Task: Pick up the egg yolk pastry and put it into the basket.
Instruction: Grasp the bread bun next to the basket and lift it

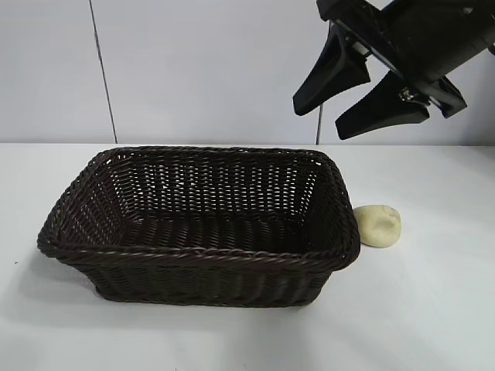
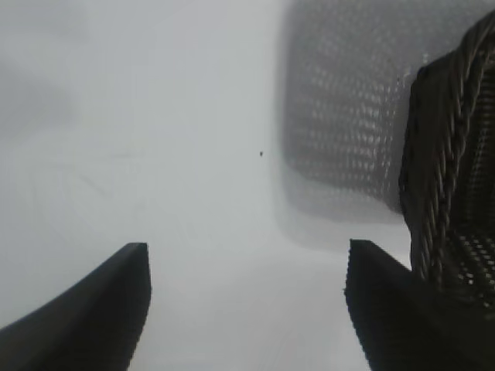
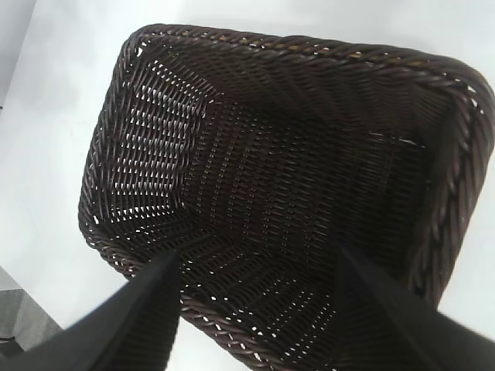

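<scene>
The white table (image 1: pixel 433 309) carries the basket (image 1: pixel 201 255) at its centre, and the egg yolk pastry (image 1: pixel 377 225) lies on the bare surface just beside the basket's right end wall, outside it, so the pick is not yet made. The right gripper (image 1: pixel 360 97) hangs high above that end with its jaws spread wide and empty, apparently positioned for a descent onto the pastry. The left gripper (image 2: pixel 247 309), jaws also apart and empty, hangs high by the basket's outer wall, seemingly idle.
</scene>
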`<state>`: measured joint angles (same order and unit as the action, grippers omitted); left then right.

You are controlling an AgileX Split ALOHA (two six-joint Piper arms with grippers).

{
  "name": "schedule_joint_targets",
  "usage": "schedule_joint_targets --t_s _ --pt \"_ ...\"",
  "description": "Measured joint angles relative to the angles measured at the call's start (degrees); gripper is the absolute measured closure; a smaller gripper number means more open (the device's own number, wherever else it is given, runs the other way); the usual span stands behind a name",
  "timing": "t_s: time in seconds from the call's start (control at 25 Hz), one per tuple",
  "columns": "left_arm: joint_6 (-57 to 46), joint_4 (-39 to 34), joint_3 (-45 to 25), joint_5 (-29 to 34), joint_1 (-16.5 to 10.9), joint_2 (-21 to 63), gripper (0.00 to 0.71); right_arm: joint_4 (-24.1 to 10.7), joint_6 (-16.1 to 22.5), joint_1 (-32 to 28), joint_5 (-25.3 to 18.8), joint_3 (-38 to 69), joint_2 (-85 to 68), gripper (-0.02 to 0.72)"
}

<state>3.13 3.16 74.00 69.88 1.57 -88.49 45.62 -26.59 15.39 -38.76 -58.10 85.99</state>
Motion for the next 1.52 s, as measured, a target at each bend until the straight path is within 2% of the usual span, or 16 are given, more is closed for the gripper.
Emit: schedule_joint_targets --t_s 0.48,0.64,0.84,1.04,1.12,1.28,1.52 --pt "-0.11 -2.24 -30.34 -1.45 0.00 33.94 0.196 -0.15 0.00 0.00 -0.70 0.00 0.00 0.272" --pt "-0.11 -2.24 -38.24 -2.80 0.00 44.79 0.196 -0.20 0.00 0.00 -0.70 0.00 0.00 0.272" --pt "-0.16 -2.24 -45.50 -4.91 0.00 56.96 0.196 -0.20 0.05 0.00 -0.65 0.00 0.00 0.272" --pt "-0.22 -3.16 -46.21 -6.18 0.00 65.29 0.196 -1.06 0.67 0.00 -0.45 0.00 0.00 0.272" --pt "-0.22 -3.16 -46.21 -6.23 0.00 68.06 0.196 -3.09 2.09 0.00 -0.04 0.00 0.00 0.250" --pt "-0.22 -3.16 -46.21 -6.23 0.00 75.34 0.196 -10.28 7.70 0.00 0.91 0.00 0.00 0.148" --pt "-0.22 -3.16 -46.21 -5.91 0.00 88.31 0.196 -23.28 18.45 0.00 -0.70 0.00 0.00 0.132"
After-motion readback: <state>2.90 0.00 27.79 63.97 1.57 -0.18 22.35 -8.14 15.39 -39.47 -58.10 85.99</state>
